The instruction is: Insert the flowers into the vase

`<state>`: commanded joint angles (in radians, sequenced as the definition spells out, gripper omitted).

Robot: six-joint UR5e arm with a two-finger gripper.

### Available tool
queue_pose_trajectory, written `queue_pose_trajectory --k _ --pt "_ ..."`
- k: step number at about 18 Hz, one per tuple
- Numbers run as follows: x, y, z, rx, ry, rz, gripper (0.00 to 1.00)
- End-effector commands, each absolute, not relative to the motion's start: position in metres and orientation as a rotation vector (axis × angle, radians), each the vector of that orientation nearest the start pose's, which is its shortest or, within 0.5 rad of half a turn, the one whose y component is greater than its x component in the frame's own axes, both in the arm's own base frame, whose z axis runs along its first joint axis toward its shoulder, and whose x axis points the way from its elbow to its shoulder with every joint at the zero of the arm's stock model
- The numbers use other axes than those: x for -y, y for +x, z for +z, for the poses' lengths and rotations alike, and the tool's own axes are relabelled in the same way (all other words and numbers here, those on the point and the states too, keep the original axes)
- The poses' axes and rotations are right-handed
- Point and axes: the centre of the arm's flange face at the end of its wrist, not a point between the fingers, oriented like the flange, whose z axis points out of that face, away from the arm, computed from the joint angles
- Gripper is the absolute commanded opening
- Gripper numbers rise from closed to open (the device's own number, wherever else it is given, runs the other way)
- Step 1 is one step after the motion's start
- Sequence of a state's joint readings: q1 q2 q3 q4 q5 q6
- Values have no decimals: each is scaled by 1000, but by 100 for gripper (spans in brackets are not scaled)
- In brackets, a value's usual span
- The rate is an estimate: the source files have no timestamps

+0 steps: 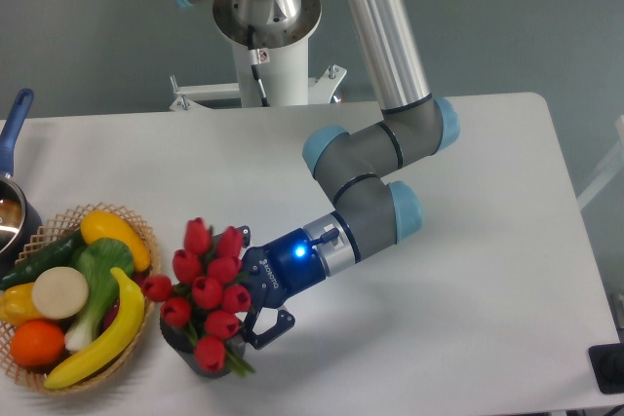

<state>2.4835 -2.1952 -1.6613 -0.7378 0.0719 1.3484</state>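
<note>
The flowers (207, 291), a tight bunch of red tulip buds, stand at the front left of the table with their green stems going down into the vase (191, 352). Only the vase's dark grey rim and side show under the buds. My gripper (246, 284) reaches in from the right at bud height. Its dark fingers (271, 323) spread apart at the bunch's right side. It is letting go of the flowers.
A wicker basket (144, 231) of fruit and vegetables sits just left of the vase, nearly touching the buds. A blue-handled pot (14, 124) is at the left edge. The arm's elbow (375, 177) hangs over mid-table.
</note>
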Motion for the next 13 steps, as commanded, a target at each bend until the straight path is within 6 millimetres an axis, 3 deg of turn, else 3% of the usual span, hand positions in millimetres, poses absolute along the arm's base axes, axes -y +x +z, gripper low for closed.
queue_pose_trajectory --k 5,13 --pt "-571 -367 266 -481 -1699 -515 100" --pt "-548 -379 318 -567 -1924 -273 100"
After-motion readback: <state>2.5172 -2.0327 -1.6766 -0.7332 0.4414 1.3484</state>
